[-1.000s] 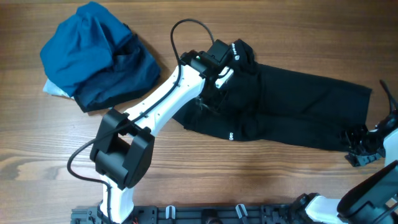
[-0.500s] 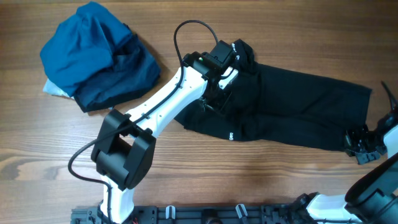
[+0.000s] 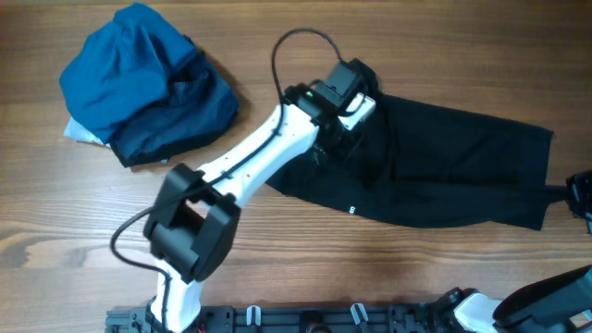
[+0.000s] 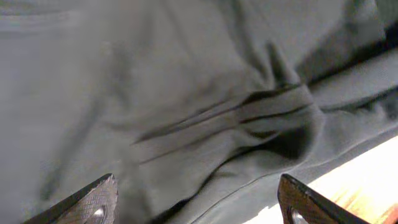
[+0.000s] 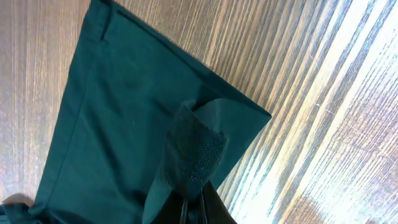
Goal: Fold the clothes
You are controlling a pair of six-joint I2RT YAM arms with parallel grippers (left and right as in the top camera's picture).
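The black shirt (image 3: 444,157) lies stretched across the right half of the table, its hem marked by a small white tag (image 3: 352,209). My left gripper (image 3: 346,104) hovers over the shirt's bunched left end. In the left wrist view the left gripper (image 4: 198,205) is open, its fingertips (image 4: 93,202) spread wide above wrinkled fabric (image 4: 186,112) with nothing between them. At the table's right edge my right gripper (image 3: 579,192) is shut on the shirt's right corner. The right wrist view shows the right gripper (image 5: 193,208) pinching a fold of the cloth (image 5: 193,149), the fabric pulled taut from it.
A bright-blue and navy bundle of garments (image 3: 143,83) sits at the back left, on something white (image 3: 79,134). Bare wooden tabletop (image 3: 388,268) runs along the front. The left arm's black cable (image 3: 301,42) loops above the shirt.
The right gripper has shut on the shirt's right corner and drawn it rightward, stretching the shirt. The left gripper has shifted a little right and opened slightly wider.
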